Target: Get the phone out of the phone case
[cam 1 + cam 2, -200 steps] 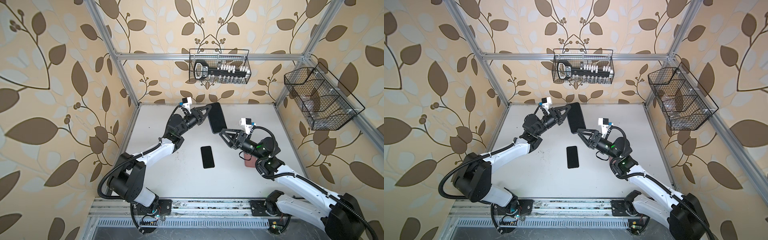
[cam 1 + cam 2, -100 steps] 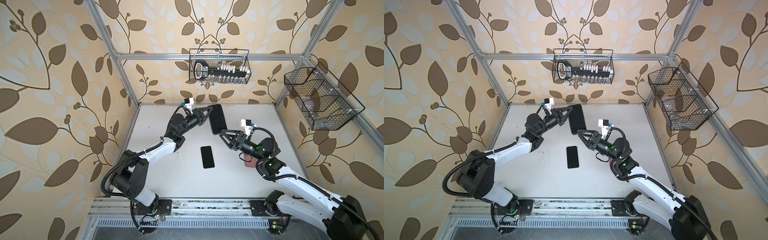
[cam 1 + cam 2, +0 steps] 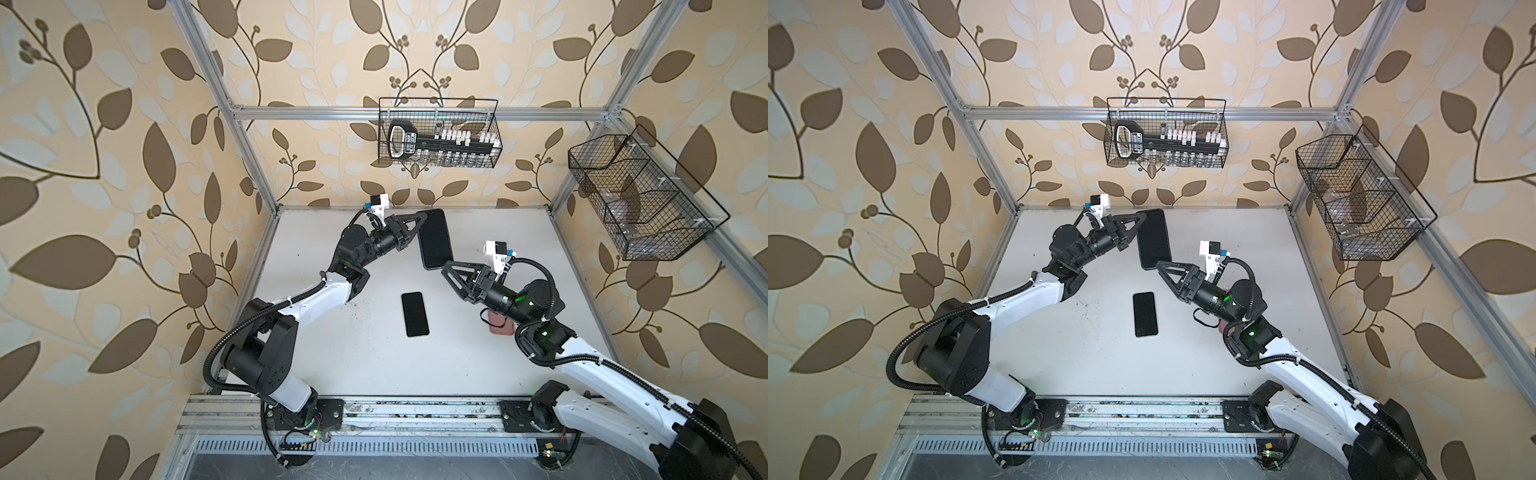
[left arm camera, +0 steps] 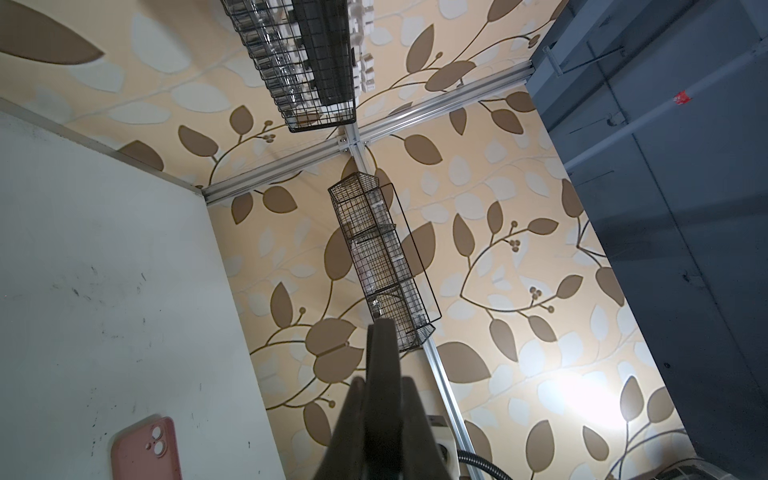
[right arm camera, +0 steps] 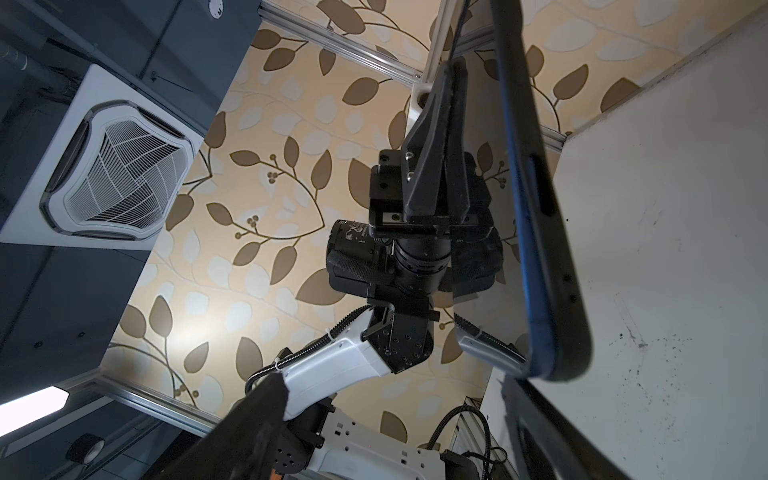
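Where the metal rail (image 3: 415,411) runs along the near edge of the white table (image 3: 353,353), both arms rise from their bases and reach toward the back. A flat black slab (image 3: 414,313), shaped like a handset, lies face-up near the table's middle, apart from both arms. To its right, a pink phone case (image 3: 496,327) rests on the table, mostly hidden under the right arm; the left wrist view shows its camera holes (image 4: 145,449). Farther back, the right gripper (image 3: 448,269) has its jaws spread wide at the lower end of a dark phone (image 3: 434,239); contact cannot be judged. This phone hangs above the table, pinched at its upper corner by the tightly closed left gripper (image 3: 417,219). Its bluish rim shows a slot and small holes, so whether a case is on it is unclear. Beyond, a wire basket (image 3: 438,133) hangs on the back wall and a side basket (image 3: 640,199) on the right wall.
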### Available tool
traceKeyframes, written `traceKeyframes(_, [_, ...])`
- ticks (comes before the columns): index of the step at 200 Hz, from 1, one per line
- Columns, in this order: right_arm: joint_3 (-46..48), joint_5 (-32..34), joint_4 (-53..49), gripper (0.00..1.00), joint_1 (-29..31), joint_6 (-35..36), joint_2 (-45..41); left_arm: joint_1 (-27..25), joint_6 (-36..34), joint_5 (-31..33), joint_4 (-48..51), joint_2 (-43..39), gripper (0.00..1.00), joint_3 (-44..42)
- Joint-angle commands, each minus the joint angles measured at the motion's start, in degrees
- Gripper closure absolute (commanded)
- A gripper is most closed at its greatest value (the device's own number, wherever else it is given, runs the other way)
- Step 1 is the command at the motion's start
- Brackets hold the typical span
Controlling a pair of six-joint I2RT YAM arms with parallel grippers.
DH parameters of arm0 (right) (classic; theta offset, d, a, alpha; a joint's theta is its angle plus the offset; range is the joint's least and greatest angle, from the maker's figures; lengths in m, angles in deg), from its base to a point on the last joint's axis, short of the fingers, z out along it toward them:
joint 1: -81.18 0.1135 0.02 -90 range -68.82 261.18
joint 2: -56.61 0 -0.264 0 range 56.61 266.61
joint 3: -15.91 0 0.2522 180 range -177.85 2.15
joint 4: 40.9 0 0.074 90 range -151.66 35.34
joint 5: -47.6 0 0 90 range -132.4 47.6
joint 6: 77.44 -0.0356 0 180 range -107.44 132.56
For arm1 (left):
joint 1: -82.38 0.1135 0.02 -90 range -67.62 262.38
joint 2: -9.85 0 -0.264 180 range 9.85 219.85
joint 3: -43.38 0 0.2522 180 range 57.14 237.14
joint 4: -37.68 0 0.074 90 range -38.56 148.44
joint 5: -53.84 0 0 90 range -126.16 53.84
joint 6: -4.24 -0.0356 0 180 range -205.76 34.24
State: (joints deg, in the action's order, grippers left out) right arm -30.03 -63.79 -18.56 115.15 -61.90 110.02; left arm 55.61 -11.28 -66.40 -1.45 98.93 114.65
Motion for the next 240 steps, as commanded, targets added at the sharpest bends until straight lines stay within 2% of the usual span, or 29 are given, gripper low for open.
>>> traceKeyframes(1, [0.80,1.08,0.66,0.18,0.39,0.59,-1.15,1.14,0.05,-1.75,-3.68,-0.31,1.00,3.61])
traceKeyframes(100, [0.29,0.66,3.37,0.17,-0.54,0.27,1.13,1.36,2.94,-1.36,-6.97,-2.00,1.00,1.39])
traceKeyframes(240, [-1.30,0.48,3.67,0.17,-0.75,0.43,1.36,1.36,2.97,-1.05,-7.35,-2.95,1.00,-0.12])
